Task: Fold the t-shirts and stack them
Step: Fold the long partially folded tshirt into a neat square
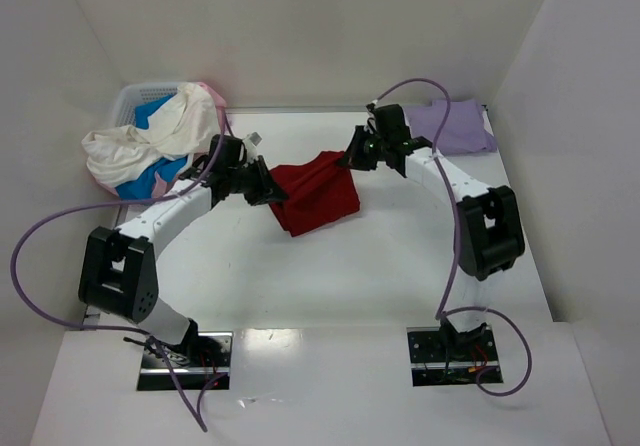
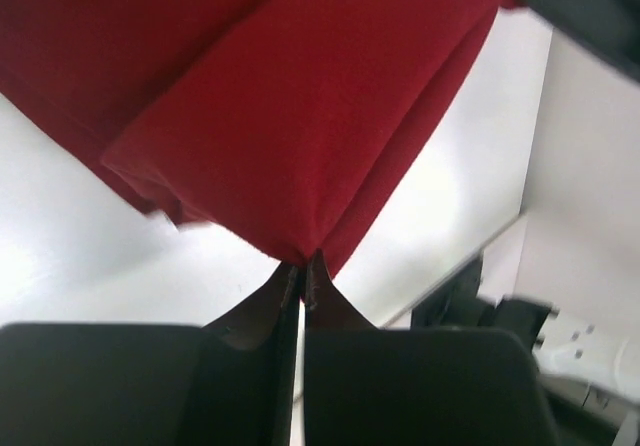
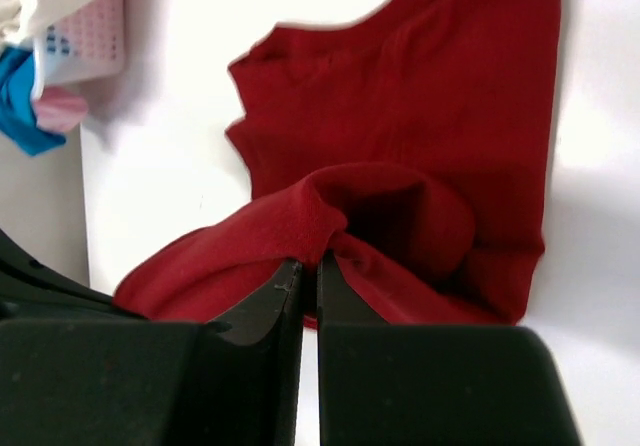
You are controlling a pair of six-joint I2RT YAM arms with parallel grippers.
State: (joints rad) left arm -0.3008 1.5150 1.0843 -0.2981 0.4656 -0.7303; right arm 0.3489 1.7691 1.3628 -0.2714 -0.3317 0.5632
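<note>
The dark red t-shirt (image 1: 318, 198) lies mid-surface (image 1: 330, 276), partly bunched and strung between the 2 tools. The left tool (image 1: 268, 188) is at its 9 o'clock edge and the right tool (image 1: 352, 158) at its 1 o'clock corner. The held span runs roughly from 8 to 2 o'clock, while the loose body sags toward 6 o'clock.

In the left wrist view the left tool is fully closed, with a pinch of red cloth at its tips. The right tool stands fully closed, nipping a raised fold of the same shirt.

The folded lavender t-shirt (image 1: 452, 126) sits at 2 o'clock from the red one, nearer the right arm, so that is probably the stacking spot. The other shirts are heaped in the basket (image 1: 135, 94) at 10 o'clock.
</note>
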